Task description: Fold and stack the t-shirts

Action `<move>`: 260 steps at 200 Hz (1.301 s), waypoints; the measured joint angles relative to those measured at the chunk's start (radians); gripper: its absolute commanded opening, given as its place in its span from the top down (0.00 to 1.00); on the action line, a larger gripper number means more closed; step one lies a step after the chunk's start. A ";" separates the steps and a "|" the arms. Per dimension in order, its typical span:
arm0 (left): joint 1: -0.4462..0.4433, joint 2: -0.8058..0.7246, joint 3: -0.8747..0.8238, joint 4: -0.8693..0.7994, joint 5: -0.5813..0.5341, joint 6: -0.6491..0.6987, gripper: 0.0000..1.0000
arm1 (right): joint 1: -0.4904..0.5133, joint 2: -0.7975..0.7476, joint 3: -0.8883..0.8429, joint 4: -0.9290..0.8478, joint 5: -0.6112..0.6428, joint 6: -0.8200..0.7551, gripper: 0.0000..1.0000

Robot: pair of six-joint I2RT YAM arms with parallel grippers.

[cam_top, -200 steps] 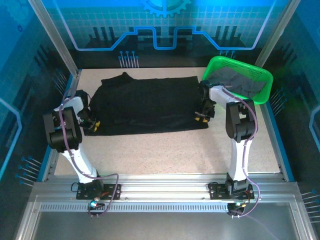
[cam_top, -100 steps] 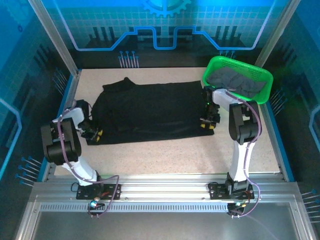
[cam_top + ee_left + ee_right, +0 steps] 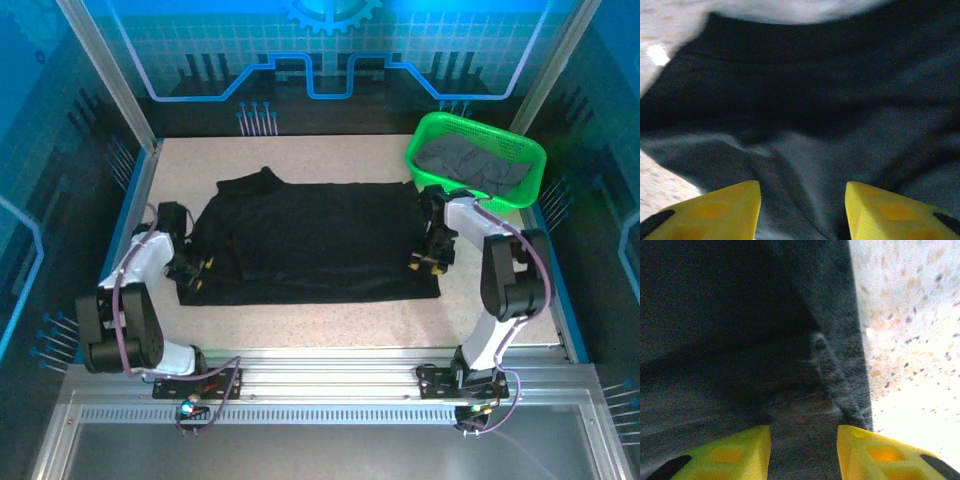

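A black soft cloth t-shirt (image 3: 315, 245) lies spread flat on the pale speckled desk (image 3: 330, 320). The left jaws sit low at its left edge, and the right jaws sit low at its right edge. Both jaws stand apart. The cloth seems to lie loose under the yellow fingers (image 3: 715, 210), not pinched. Dark grey t-shirts (image 3: 470, 160) sit in the bright green plastic mesh basket (image 3: 418, 150) at the far right.

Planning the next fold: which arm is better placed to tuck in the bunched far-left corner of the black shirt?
Probably left: the left gripper sits at the black shirt's left edge, nearer that corner; the right gripper is at the opposite edge, across the shirt.
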 measured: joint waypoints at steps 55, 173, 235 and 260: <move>-0.245 -0.026 0.026 0.048 0.049 -0.229 0.40 | 0.082 -0.108 0.155 0.192 -0.301 -0.017 0.40; -0.363 0.127 -0.031 0.080 0.026 -0.488 0.55 | 0.217 -0.058 0.198 0.291 -0.459 0.116 0.40; -0.382 0.198 0.037 0.126 -0.054 -0.446 1.00 | 0.217 -0.058 0.198 0.301 -0.463 0.134 0.41; -0.409 0.242 0.124 0.126 -0.057 -0.369 1.00 | 0.217 -0.058 0.198 0.301 -0.463 0.134 0.41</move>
